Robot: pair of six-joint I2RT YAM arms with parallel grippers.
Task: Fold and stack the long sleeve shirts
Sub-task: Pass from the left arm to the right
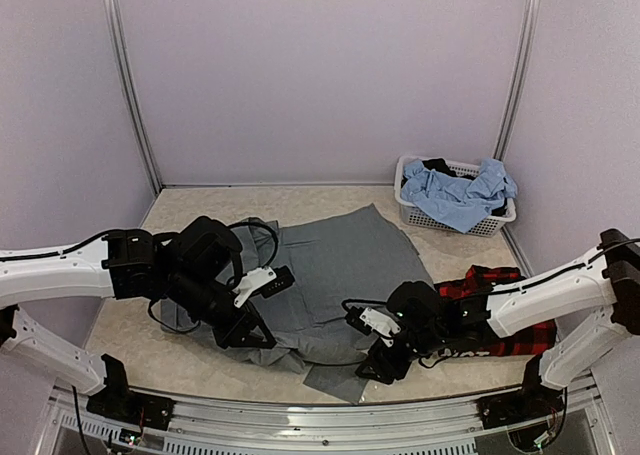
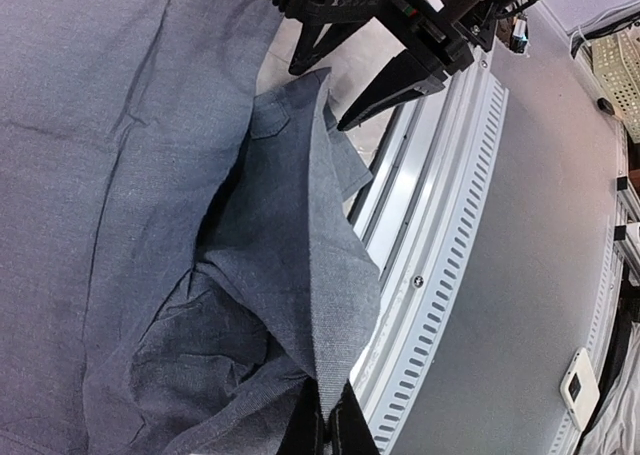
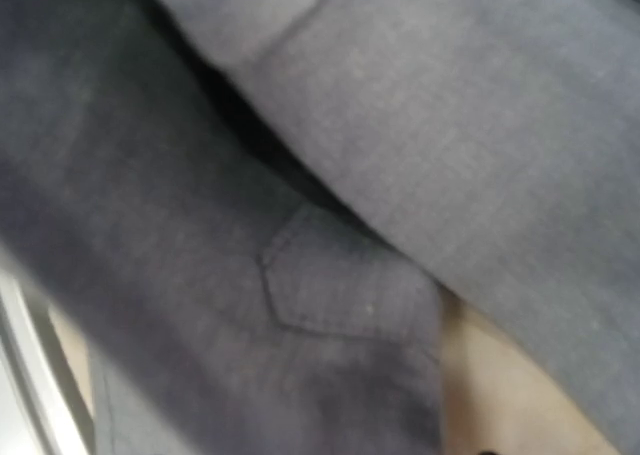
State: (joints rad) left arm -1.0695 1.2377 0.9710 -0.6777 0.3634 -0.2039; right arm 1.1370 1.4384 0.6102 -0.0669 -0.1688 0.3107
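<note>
- Fingers (image 2: 352, 430) of left gripper (image 2: 328, 433) pinched together on grey shirt (image 1: 340, 260) edge.
- right gripper (image 1: 378, 367) fingers apart over shirt's near hem.
- plaid shirt (image 1: 520, 340) under right arm.

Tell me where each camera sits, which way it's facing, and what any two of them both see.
Top external: high behind the bases, looking down and forward across the table at the grey shirt, plaid shirt and basket; both arms show.
Left wrist: low over the grey shirt, facing along the near rail; left fingers shut on cloth at the bottom edge.
Right wrist: right against grey cloth, blurred; none of its own fingers show.
Shared: top external and left wrist both catch the open right fingers.
</note>
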